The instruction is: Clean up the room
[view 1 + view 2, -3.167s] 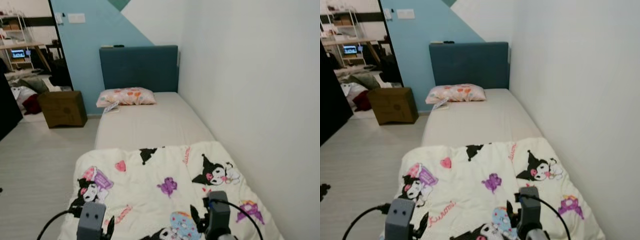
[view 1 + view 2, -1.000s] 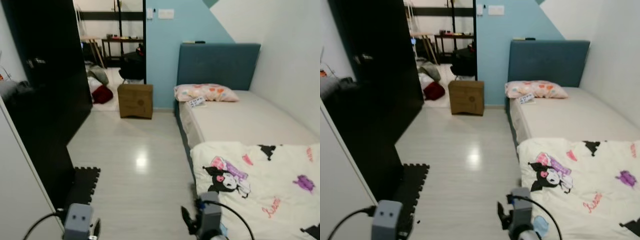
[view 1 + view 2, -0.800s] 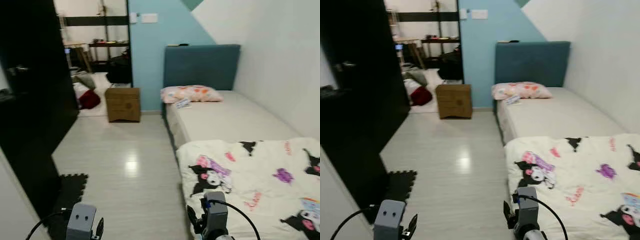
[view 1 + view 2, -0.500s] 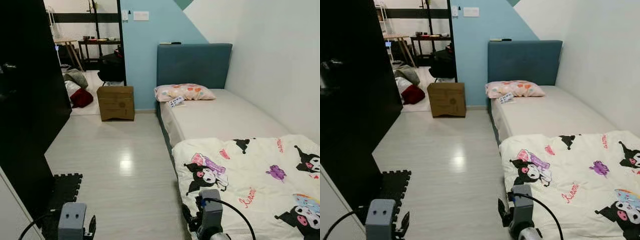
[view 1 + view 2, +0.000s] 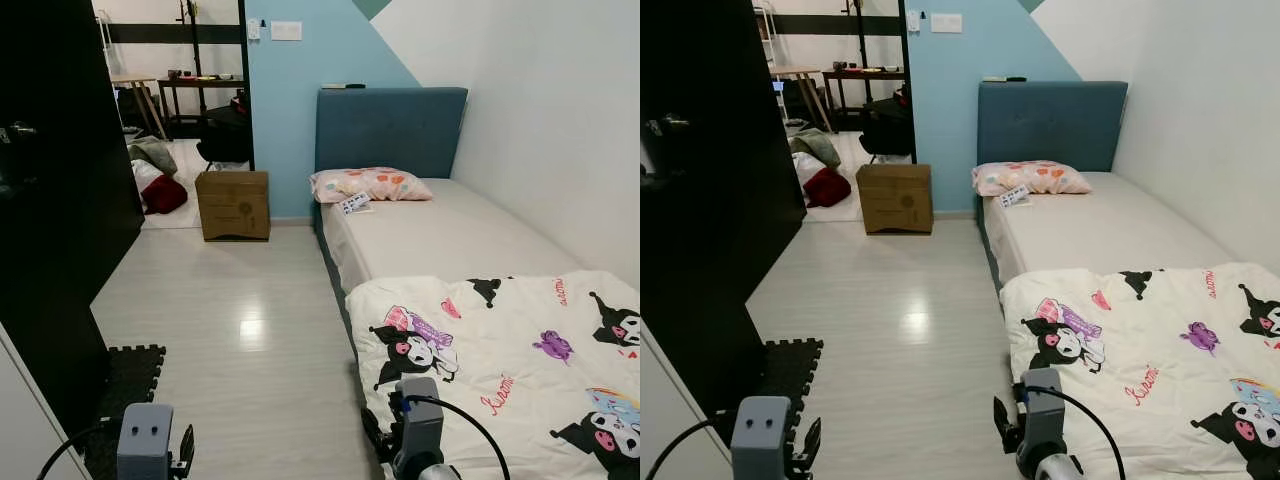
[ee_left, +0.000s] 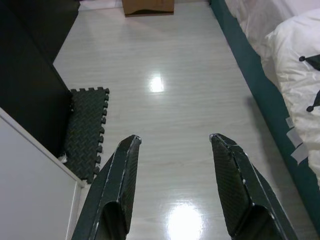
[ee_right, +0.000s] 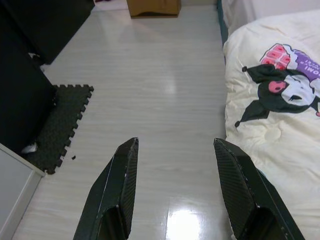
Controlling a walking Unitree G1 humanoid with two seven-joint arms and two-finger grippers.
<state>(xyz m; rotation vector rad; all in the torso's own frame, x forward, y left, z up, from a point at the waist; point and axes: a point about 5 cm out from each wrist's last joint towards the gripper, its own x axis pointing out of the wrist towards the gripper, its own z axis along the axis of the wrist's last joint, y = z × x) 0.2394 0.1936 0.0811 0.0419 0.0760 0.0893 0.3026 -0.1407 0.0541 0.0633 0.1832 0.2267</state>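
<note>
Glossy pale plank floor (image 5: 250,330) beside soft cartoon-print quilt (image 5: 510,350).

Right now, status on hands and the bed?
Left hand open, right hand open, both empty above floor. Cartoon blanket spread over bed's foot. Nothing in the way.

White cartoon-print blanket (image 5: 520,350), teal headboard (image 5: 390,130), floral pillow (image 5: 372,184)

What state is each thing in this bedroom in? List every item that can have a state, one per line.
Quilt: spread over the near end of the bed, far end uncovered.
Pillow: lying flat against the headboard.
Cardboard box: closed, standing on the floor by the doorway.
Foam mat: flat on the floor.
Left gripper: fingers open, empty.
Right gripper: fingers open, empty.
</note>
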